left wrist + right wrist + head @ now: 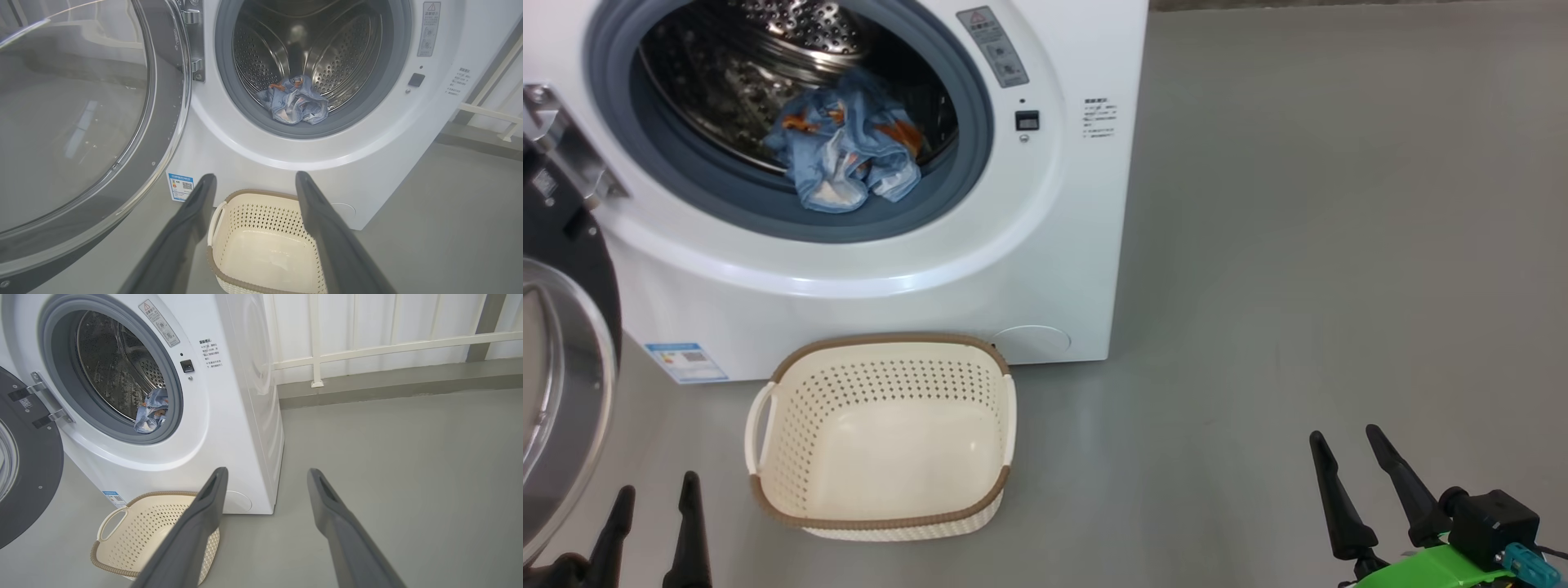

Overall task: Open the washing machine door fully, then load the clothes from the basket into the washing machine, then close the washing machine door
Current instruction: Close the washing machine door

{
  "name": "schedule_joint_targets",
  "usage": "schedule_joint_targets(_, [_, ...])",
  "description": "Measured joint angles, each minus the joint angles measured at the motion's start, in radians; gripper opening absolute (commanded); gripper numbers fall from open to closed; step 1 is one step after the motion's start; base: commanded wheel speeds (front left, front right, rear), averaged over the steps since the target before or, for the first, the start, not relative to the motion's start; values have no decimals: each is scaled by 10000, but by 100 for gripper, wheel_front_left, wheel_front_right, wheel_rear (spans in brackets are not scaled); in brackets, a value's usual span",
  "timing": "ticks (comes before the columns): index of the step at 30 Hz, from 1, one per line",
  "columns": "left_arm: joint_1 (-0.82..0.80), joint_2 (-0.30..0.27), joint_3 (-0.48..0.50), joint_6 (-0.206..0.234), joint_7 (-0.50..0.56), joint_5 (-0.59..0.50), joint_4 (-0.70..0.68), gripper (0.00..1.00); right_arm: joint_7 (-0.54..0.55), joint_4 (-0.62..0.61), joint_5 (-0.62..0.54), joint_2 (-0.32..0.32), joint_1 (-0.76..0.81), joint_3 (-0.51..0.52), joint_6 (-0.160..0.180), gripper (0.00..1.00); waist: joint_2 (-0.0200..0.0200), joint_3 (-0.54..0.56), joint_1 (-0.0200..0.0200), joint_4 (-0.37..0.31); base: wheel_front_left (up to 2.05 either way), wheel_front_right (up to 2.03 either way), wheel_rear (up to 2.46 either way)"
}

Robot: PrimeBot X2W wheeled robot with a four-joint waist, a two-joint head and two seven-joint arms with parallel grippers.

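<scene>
Jaws of both grippers stand spread wide and hold nothing. The left gripper (658, 486) hangs low just beside the large round black-rimmed glass door (568, 384), which is swung out to the left. The right gripper (1343, 434) is well apart from it, over the smooth grey floor (1298, 286). Between the 2, nearer the left, the cream-white perforated plastic basket (890, 384) with a brown woven-look rim sits empty just in front of the big white front-loading washing machine (1054, 245). The light blue printed clothes (849, 151) lie bunched at the steel drum's (768, 49) front lip, on the grey rubber seal (727, 208). A white panelled wall (367, 318) with a rail (388, 346) stands behind.
</scene>
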State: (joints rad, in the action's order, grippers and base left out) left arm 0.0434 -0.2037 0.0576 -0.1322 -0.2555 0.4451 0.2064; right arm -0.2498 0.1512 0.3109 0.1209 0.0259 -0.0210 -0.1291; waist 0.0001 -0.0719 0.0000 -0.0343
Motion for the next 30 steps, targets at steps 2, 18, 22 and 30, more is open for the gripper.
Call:
schedule_joint_targets(2, [-2, 31, -15, 0, 0, 2, -63, 100, 0, -12, 0, 2, -1, -25, 0, 100, 0, -22, 0, 98, 0, 0, 0])
schedule_joint_targets(18, [227, 665, 360, 0, 0, 2, -414, 100, 0, 219, -2, 347, -817, -1221, 0, 100, 0, -170, 0, 1834, 0, 0, 0])
schedule_joint_targets(22, [244, 828, 483, 0, 0, 2, -453, 100, 0, 311, 0, 535, -1040, -1423, 0, 100, -1, -225, 0, 2418, 0, 0, 0])
schedule_joint_targets(30, [478, 1078, 673, 0, 0, 2, -504, 100, 0, 512, 86, 683, -1336, -1960, 0, 100, 0, -243, 0, 3557, 0, 0, 0])
